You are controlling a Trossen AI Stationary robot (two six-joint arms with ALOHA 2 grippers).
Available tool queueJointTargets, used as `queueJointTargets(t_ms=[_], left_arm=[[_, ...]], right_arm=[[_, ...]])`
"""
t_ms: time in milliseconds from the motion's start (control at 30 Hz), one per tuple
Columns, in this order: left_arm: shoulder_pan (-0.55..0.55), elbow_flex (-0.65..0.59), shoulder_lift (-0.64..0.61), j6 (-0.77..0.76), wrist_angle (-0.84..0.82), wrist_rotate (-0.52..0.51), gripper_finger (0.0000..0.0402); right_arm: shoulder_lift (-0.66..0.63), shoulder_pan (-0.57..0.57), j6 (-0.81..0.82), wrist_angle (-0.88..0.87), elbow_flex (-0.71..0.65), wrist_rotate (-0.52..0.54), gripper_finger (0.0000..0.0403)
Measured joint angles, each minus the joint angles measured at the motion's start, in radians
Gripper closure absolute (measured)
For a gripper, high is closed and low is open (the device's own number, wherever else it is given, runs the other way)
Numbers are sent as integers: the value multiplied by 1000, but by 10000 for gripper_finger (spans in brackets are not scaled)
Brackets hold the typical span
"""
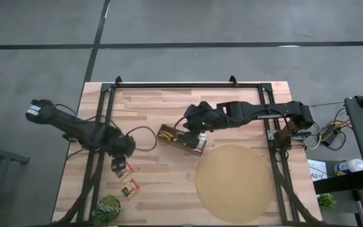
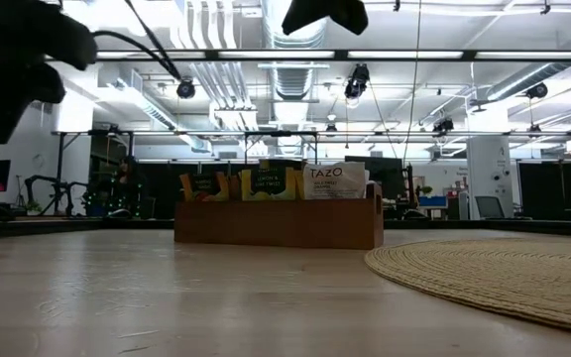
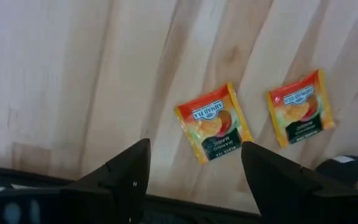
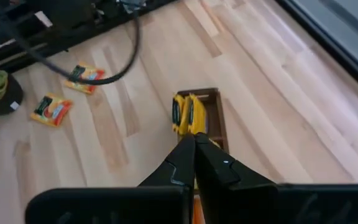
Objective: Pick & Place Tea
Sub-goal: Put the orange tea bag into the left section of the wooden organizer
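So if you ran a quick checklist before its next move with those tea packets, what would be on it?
1. Left hand open: ok, fingers stand apart.
2. Nearest sachet lying free on the table: ok, flat between and beyond the fingers, untouched.
3. Second sachet clear of the first: ok, a gap separates them.
4. Right hand shut and above the brown box: ok.
5. Room left in the box for more sachets: cannot tell.
6. Round mat free of stray sachets: ok.
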Motion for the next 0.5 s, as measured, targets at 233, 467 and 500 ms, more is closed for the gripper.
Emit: queueJointTargets(t_ms=[233,467,500], left_arm=[[-212,-84,17,-49,148,-71,156],[-268,-167,92,58,210,-78,156],[-268,-177,104,85,212,-79,156]], right_arm=[[0,17,40,4,-2,0,394],[-3,21,41,19,4,0,394],[-5,21,44,26,4,0,394]])
